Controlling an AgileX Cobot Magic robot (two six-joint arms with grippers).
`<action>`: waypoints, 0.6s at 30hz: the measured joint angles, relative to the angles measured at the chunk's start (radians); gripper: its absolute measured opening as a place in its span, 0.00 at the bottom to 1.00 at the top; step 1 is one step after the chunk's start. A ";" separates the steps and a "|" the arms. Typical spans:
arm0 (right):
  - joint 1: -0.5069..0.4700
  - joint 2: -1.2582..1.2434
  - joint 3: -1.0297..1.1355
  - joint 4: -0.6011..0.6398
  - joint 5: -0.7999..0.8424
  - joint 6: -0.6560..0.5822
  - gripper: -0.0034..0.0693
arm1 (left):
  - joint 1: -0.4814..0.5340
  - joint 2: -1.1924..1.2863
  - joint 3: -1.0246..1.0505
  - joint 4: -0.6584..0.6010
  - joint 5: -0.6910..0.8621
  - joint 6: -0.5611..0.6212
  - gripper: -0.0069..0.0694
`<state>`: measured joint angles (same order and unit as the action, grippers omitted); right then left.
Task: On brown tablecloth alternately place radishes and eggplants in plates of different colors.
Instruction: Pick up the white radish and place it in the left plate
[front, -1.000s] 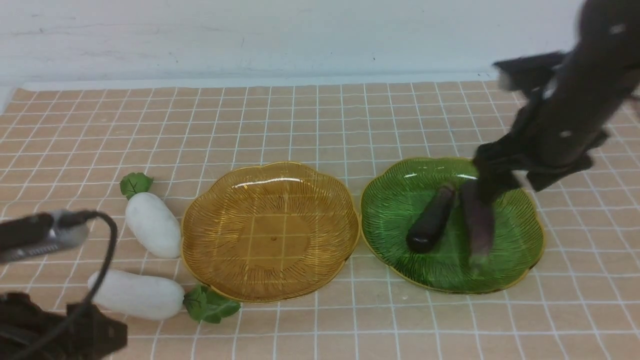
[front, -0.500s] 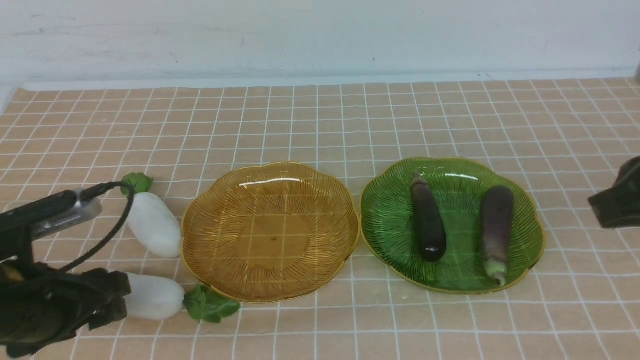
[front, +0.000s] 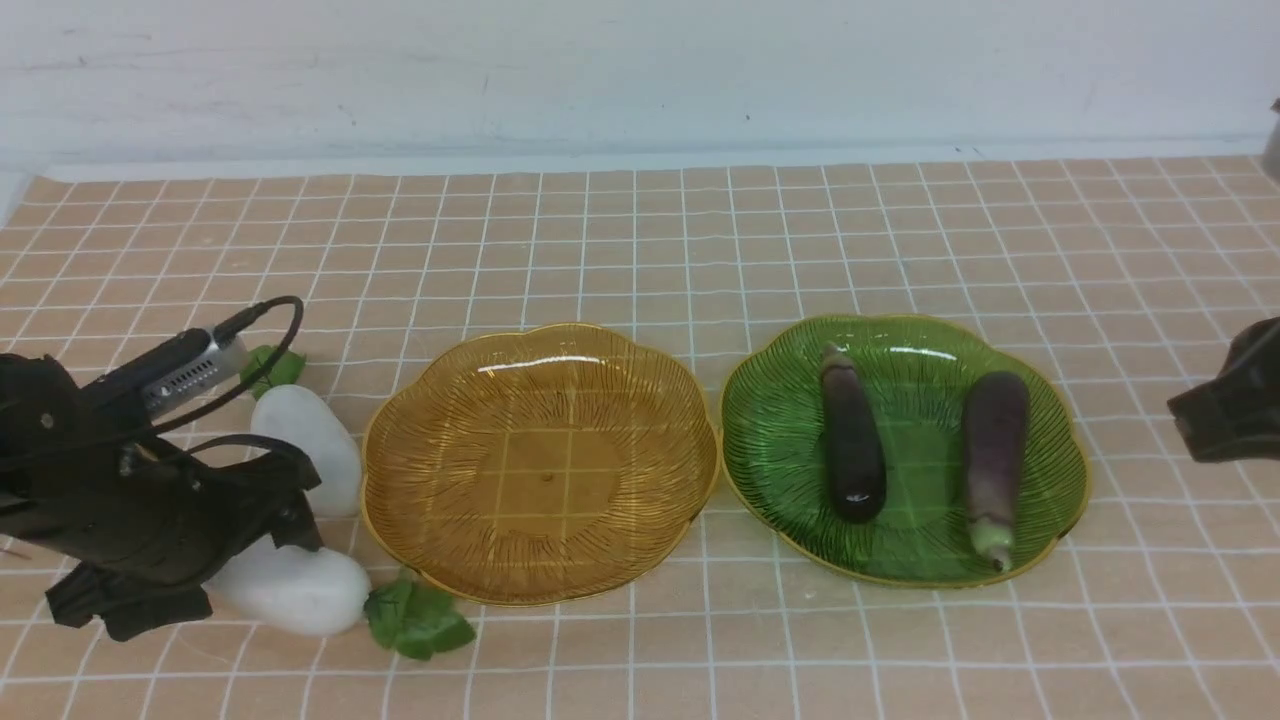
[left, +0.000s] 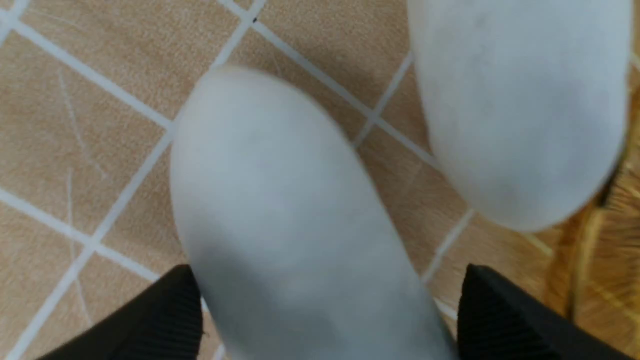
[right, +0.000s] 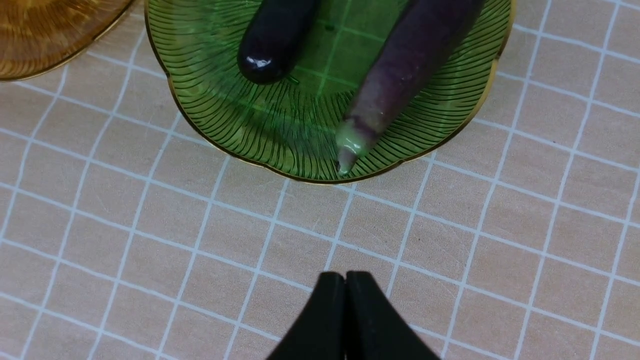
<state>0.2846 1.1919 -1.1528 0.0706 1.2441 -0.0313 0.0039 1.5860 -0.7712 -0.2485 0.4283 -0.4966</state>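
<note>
On the brown tablecloth (front: 640, 250), the amber plate (front: 540, 460) is empty. The green plate (front: 1060, 470) holds the near-black eggplant (front: 853, 440) and the lighter purple eggplant (front: 995, 460), also seen in the right wrist view (right: 400, 80). Two white radishes lie left of the amber plate, a far one (front: 315, 440) and a near one (front: 300, 595). My left gripper (front: 250, 540) is open and low over the near radish (left: 280, 225), one finger (left: 500, 320) on each side. My right gripper (right: 345, 280) is shut and empty, at the right edge (front: 1225, 410).
The near radish's green leaf (front: 415, 620) lies by the amber plate's front rim. The far radish (left: 520, 110) lies close beside my left gripper, and the amber rim (left: 600, 260) is just past it. A white wall borders the cloth at the back.
My right gripper let go of the lighter eggplant in the green plate and drew back to the right edge. My left gripper moved in over the near radish, whose leaf shifted slightly.
</note>
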 joint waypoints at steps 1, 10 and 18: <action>0.000 0.000 0.000 0.000 0.000 0.000 0.03 | 0.000 0.008 0.000 0.000 -0.008 -0.002 0.92; 0.000 0.002 0.000 0.000 0.000 -0.008 0.03 | 0.000 0.043 -0.047 0.000 0.103 0.038 0.64; 0.000 0.002 0.000 0.010 -0.006 -0.008 0.03 | -0.052 -0.039 -0.263 -0.086 0.300 0.208 0.59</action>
<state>0.2846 1.1938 -1.1528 0.0808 1.2385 -0.0396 -0.0483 1.5473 -1.0347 -0.3345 0.7281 -0.2881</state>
